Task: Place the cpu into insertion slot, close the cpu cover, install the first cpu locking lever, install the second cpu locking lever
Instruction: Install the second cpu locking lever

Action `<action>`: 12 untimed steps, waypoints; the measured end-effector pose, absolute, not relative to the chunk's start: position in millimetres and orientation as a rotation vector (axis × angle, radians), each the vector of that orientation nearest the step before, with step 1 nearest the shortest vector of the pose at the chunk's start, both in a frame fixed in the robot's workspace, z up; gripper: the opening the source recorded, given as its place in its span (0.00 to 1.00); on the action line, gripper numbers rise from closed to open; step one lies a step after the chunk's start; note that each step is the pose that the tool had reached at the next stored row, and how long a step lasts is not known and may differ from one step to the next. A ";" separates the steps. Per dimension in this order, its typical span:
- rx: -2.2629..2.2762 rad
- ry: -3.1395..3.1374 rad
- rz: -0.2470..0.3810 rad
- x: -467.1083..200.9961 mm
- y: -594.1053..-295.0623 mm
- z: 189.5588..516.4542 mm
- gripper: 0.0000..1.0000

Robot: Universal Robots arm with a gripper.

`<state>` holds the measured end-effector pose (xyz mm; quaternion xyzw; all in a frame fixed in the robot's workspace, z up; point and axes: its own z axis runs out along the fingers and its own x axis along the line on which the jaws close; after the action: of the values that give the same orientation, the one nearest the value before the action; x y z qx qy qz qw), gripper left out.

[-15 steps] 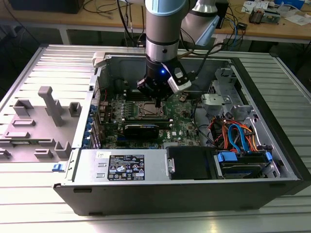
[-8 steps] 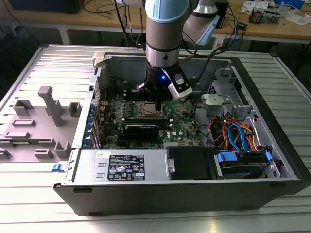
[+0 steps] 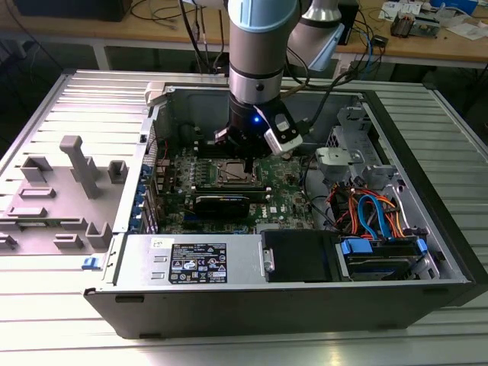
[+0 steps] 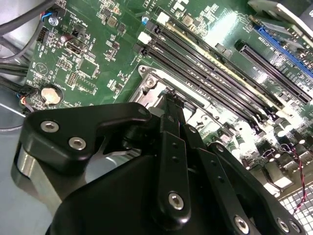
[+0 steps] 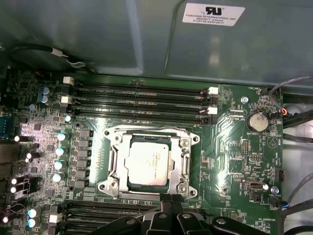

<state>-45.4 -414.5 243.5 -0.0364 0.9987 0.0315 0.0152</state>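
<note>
The cpu (image 5: 148, 164) is seated in the insertion slot (image 5: 113, 183); the gripper (image 5: 167, 199), jaws closed and empty, should be kept square over the cpu cover (image 5: 185, 155).

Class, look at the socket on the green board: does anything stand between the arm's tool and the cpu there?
Nothing visible does. In the first wrist view the cpu lies in the insertion slot, framed by the cpu cover, its grey top bare. The tool sits at the socket's edge with no cable or card between them.
</note>
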 end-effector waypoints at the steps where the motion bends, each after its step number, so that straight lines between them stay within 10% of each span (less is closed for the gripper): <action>1: -0.113 3.108 0.098 -45.3 -414.5 244.1 0.11; 12: -0.113 3.108 0.100 -45.3 -427.5 244.2 0.11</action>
<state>-45.3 -427.5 244.2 -0.0363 0.9987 0.0322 0.0149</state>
